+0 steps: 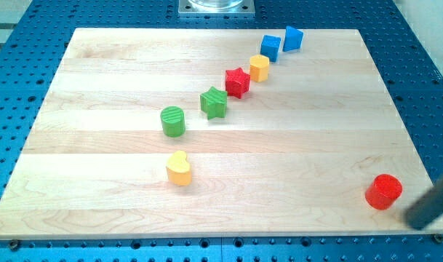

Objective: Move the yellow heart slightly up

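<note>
The yellow heart (179, 168) lies on the wooden board (90, 196), left of centre and near the view's bottom. The green cylinder (173, 121) stands just above it. My tip (414, 217) is the lower end of a dark, blurred rod that enters from the view's right edge. It sits at the bottom right, over the board's corner and just right of the red cylinder (383, 191). It is far to the right of the yellow heart and touches no block.
A diagonal row of blocks runs up and right from the green cylinder: a green star (214, 102), a red star (237, 82), a small yellow block (259, 68), a blue cube (270, 47) and another blue block (293, 38). A blue perforated table surrounds the board.
</note>
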